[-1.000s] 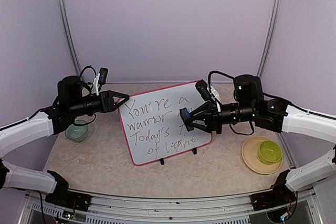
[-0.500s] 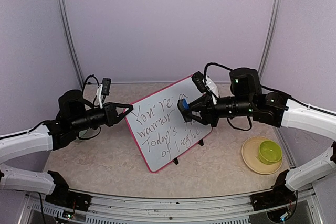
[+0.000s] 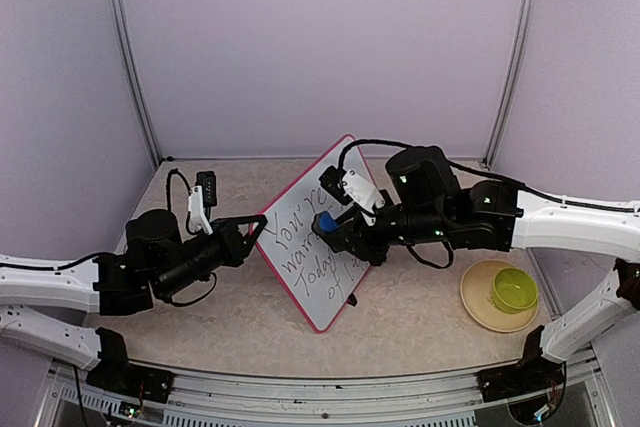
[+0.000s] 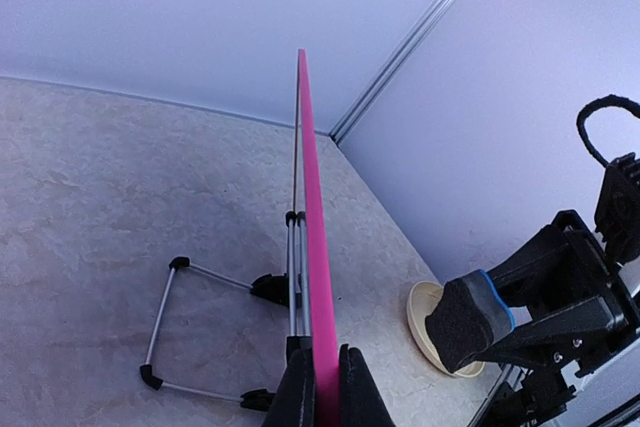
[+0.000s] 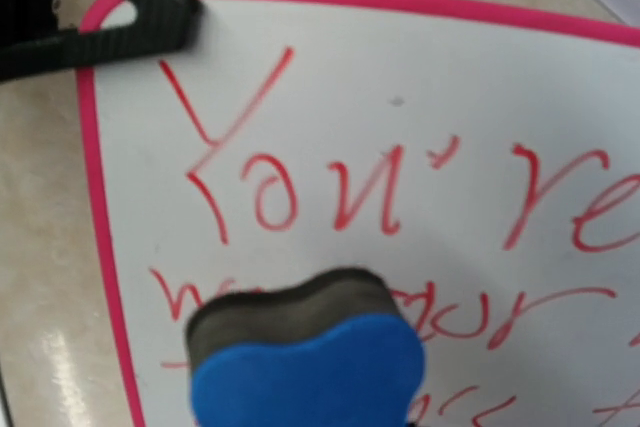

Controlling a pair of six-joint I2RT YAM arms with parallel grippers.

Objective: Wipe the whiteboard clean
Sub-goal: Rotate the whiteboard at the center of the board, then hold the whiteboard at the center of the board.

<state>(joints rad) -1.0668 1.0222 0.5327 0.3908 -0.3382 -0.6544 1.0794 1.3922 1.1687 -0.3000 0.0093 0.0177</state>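
The whiteboard (image 3: 300, 247) has a pink rim and red handwriting and stands on the table, turned edge-on toward the left. My left gripper (image 3: 258, 224) is shut on its pink left rim (image 4: 318, 347). My right gripper (image 3: 330, 230) is shut on a blue eraser with a dark felt pad (image 5: 300, 347); the felt is held a little way off the written face (image 5: 420, 147). The eraser also shows in the left wrist view (image 4: 468, 317), right of the board's edge. The right gripper's own fingers are hidden behind the eraser in its wrist view.
A cream plate (image 3: 482, 302) with a green bowl (image 3: 514, 290) sits at the right of the table. The board's wire stand with black feet (image 4: 165, 322) spreads behind the board. Purple walls and metal poles enclose the table.
The board has swung round, its left edge drawn toward the front and slightly right with my left gripper. My right gripper has followed leftward with the eraser in front of the upper writing.
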